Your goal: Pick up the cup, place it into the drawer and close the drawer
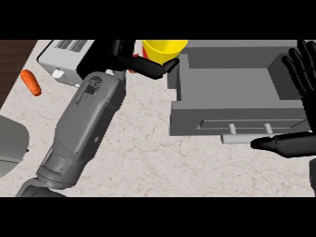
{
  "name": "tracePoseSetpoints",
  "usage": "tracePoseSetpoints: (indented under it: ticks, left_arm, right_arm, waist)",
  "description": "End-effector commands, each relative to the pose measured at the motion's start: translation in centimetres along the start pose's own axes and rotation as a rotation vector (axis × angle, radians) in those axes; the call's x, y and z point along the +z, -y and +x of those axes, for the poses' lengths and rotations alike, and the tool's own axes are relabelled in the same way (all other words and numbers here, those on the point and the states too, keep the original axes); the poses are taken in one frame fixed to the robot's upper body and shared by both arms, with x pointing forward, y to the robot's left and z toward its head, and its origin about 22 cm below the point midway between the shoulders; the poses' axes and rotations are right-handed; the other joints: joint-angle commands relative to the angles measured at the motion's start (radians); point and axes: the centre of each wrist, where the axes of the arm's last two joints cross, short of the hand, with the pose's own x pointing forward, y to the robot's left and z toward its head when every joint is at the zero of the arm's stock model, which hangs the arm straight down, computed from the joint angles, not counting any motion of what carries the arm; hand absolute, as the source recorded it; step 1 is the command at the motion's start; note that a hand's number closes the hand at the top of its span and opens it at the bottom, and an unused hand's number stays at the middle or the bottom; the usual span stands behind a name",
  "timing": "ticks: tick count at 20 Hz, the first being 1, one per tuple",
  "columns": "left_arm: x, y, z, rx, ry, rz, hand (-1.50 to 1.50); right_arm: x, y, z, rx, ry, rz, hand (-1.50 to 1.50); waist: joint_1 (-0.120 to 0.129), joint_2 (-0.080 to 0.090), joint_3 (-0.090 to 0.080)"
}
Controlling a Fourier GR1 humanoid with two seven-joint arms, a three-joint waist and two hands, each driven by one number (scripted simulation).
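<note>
Now, cup (164, 48) inside left fingers (148, 65)

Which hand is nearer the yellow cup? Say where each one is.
Left. The left hand has its fingers curled on the yellow cup; the right hand is open at the right side of the grey open drawer.

One cup (164, 48), one drawer (237, 114)

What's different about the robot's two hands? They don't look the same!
The left hand is curled round the yellow cup; the right hand is open, fingers straight, holding nothing. The left hand is far across the counter, left of the open drawer; the right hand shows at the drawer's right side. Both hands are black.
</note>
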Motion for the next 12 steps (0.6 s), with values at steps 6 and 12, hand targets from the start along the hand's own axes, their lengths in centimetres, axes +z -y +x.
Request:
tracePoseSetpoints:
  ticks: [6,12]
  left_arm:
    - [-5.5,5.3,3.1,-0.110,-0.162,0.005,1.50]
    - [-5.6,6.5,1.9,-0.225,-0.274,0.020,1.50]
  right_arm:
    - [-0.5,-0.2,0.5,-0.005,0.002,0.015,-1.50]
    - [-2.0,-0.4,1.2,-0.013,0.048,0.052,-1.50]
  waist:
    - [-0.041,0.013,0.000]
    - [-0.077,0.023,0.001]
